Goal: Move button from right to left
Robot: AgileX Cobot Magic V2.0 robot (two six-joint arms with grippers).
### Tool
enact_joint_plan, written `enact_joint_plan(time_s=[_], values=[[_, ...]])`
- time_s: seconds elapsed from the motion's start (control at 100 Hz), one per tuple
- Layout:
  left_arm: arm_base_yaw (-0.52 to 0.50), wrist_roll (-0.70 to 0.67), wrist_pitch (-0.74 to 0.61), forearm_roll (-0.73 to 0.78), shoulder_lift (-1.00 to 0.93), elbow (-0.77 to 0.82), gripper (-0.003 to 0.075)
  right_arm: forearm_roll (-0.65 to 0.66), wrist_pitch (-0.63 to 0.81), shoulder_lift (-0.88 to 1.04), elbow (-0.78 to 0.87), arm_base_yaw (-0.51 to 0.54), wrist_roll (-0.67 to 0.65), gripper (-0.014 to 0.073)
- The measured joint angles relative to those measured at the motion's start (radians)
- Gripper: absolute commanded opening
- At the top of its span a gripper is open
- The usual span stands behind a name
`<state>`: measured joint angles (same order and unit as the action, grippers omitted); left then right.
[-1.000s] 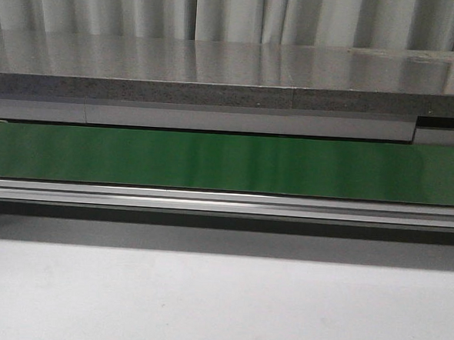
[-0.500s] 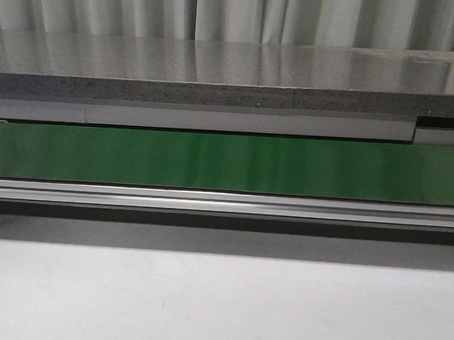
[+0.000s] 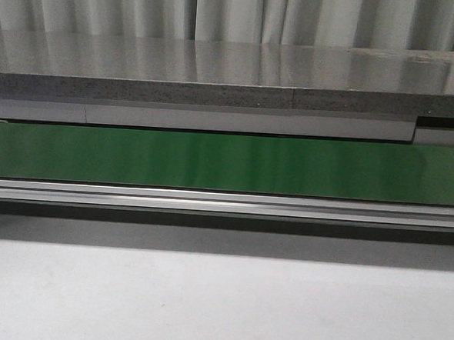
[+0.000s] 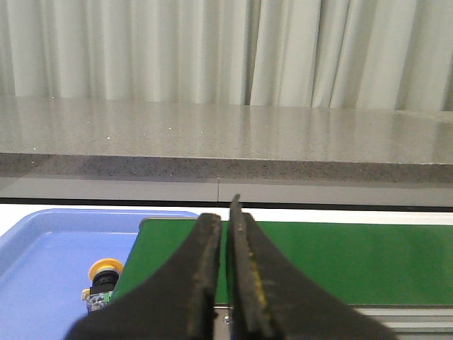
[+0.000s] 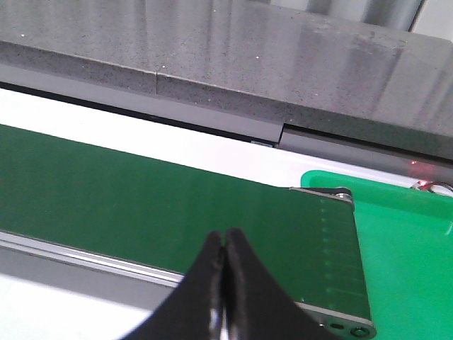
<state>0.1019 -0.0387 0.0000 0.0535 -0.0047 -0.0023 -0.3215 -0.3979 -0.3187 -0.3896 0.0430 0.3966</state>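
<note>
A button with a round yellow head on a dark body lies in a blue tray, seen only in the left wrist view, beside the end of the green belt. My left gripper is shut and empty, its black fingers nearly touching, above the belt's near edge, to the right of the button and apart from it. My right gripper is shut and empty above the green belt's near rail. Neither gripper shows in the front view.
A green conveyor belt runs across, with a metal rail in front and a grey stone ledge behind. A green tray sits past the belt's end in the right wrist view. White tabletop lies in front.
</note>
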Motion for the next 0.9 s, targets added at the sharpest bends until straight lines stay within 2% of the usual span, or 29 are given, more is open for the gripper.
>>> enact_joint_plan(time_s=[0.44, 0.54, 0.68, 0.9], values=[[0.0, 0.0, 0.0, 0.0, 0.0, 0.0, 0.0005, 0.0, 0.0, 0.0, 0.0, 0.0, -0.004, -0.0068], [0.0, 0.0, 0.0, 0.0, 0.0, 0.0, 0.0005, 0.036, 0.008, 0.009, 0.001, -0.011, -0.032, -0.0068], [0.0, 0.0, 0.0, 0.0, 0.0, 0.0, 0.0005, 0.136, 0.075, 0.037, 0.033, -0.041, -0.155, -0.0068], [0.0, 0.0, 0.0, 0.0, 0.0, 0.0, 0.0005, 0.306, 0.229, 0.104, 0.185, -0.06, -0.413, -0.0068]])
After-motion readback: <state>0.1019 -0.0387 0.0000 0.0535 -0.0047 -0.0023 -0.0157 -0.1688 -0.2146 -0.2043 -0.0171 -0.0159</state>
